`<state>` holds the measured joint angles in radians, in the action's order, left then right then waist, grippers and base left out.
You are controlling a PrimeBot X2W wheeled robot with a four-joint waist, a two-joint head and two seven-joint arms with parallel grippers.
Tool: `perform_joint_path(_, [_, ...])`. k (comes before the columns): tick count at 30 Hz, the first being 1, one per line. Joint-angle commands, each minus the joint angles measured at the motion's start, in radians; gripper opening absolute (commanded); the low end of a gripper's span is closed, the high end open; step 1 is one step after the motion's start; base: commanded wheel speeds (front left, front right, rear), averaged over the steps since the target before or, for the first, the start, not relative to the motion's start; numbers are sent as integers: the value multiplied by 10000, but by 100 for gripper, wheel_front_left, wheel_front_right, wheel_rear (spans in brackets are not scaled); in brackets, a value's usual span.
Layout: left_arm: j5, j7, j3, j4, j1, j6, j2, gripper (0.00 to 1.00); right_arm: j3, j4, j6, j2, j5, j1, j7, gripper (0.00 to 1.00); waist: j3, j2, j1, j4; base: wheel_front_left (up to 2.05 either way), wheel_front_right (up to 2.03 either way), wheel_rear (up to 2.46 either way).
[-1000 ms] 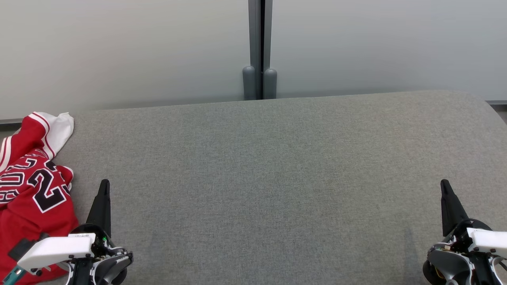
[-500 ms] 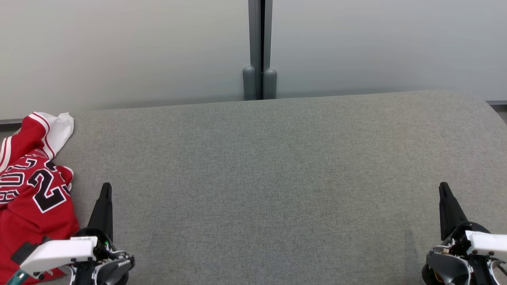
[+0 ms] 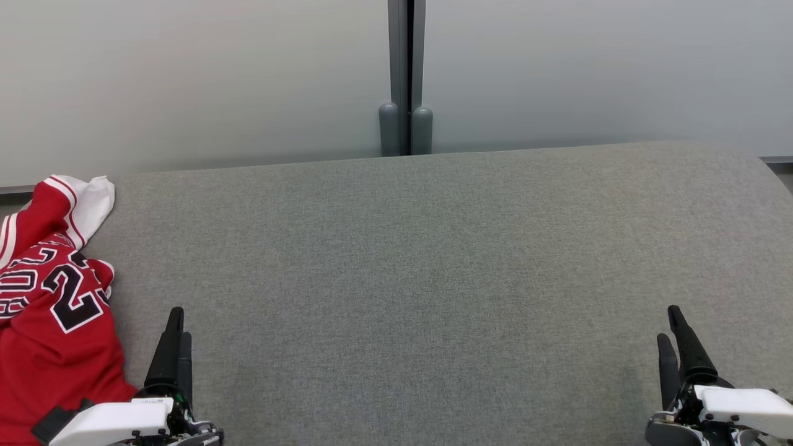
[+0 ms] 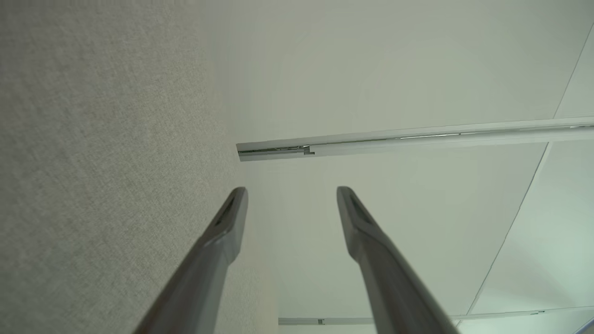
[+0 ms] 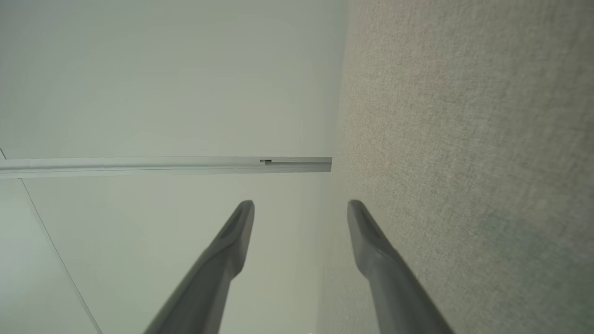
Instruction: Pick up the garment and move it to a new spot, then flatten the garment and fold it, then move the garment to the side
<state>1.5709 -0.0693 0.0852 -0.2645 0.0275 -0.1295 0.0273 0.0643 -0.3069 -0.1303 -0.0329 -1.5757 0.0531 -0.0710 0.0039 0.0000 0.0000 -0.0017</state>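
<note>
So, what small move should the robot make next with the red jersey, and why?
Probably swing the left gripper toward its left, to the red jersey. The jersey lies crumpled at the left edge of the grey surface, not yet flattened, and the left gripper is the nearer one, its jaws open and empty.

A: What is the broad grey surface (image 3: 433, 279) made of?
B: Woven cloth, matt, with a fine, rough grain.
A: And the crumpled red jersey with black-and-white numbers (image 3: 56, 328)?
B: Smooth matt fabric.
A: The left tool (image 4: 291, 190)?
B: Its long dark fingers (image 4: 218, 246) look like smooth, matt plastic. The pale wall panels (image 3: 186, 80) are smooth and satin.
</note>
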Motion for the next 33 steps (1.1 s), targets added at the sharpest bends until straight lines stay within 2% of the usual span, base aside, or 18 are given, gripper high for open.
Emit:
perform_joint_path(1, [-324, 95, -18, 275, 133, -2, 129, 100, -80, 120, -2, -76, 377, 319, 109, 100, 1, 0, 0, -4, 0, 0, 0])
perform_joint_path(16, [-3998, 754, -83, 1188, -61, 64, 135, 100, -688, 584, -3, -104, 4198, 253, 772, 100, -64, 0, 0, -50, 0, 0, 0])
perform_joint_path(22, [-5336, 1027, -202, 1628, -294, 585, 150, 100, -1050, 705, -3, -117, 5605, 182, 1048, 100, -139, 0, 0, -68, 0, 0, 0])
perform_joint_path(31, [-6824, 1351, -477, 1437, -537, 852, 164, 100, -1440, 712, -3, -130, 6819, 97, 1375, 100, -234, 0, 0, -87, 0, 0, 0])
perform_joint_path(33, [-6886, 1423, -467, 1458, -558, 969, 167, 100, -1526, 724, -3, -132, 7065, 99, 1440, 100, -241, 0, 0, -93, 0, 0, 0])
